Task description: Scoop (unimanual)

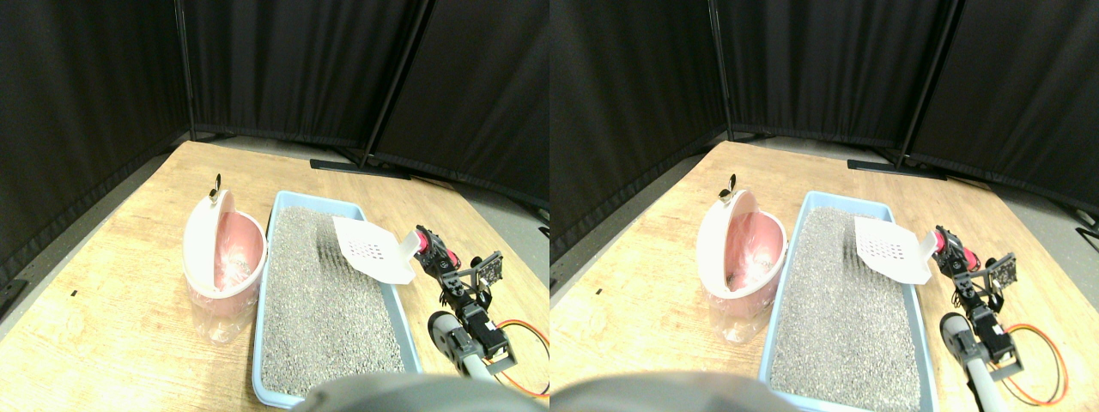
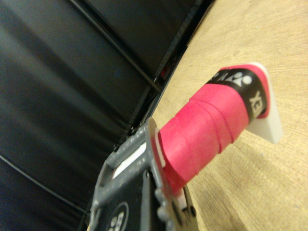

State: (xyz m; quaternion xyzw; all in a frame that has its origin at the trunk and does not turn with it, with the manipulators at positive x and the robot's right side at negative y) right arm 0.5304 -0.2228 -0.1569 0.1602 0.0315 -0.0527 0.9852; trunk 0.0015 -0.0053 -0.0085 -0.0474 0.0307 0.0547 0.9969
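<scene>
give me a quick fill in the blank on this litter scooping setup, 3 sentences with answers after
1. The white slotted scoop is raised over the blue tray full of grey ____.
2. The scoop's handle is wrapped in ____ tape.
3. The pink bin with its lid tipped open stands on the wooden floor to the ____ of the tray in the stereo view.

Missing words: litter; pink; left

Black curtain panels (image 1: 283,69) on poles, wooden floor (image 1: 112,283) — grey edging (image 1: 506,206) beyond
</scene>
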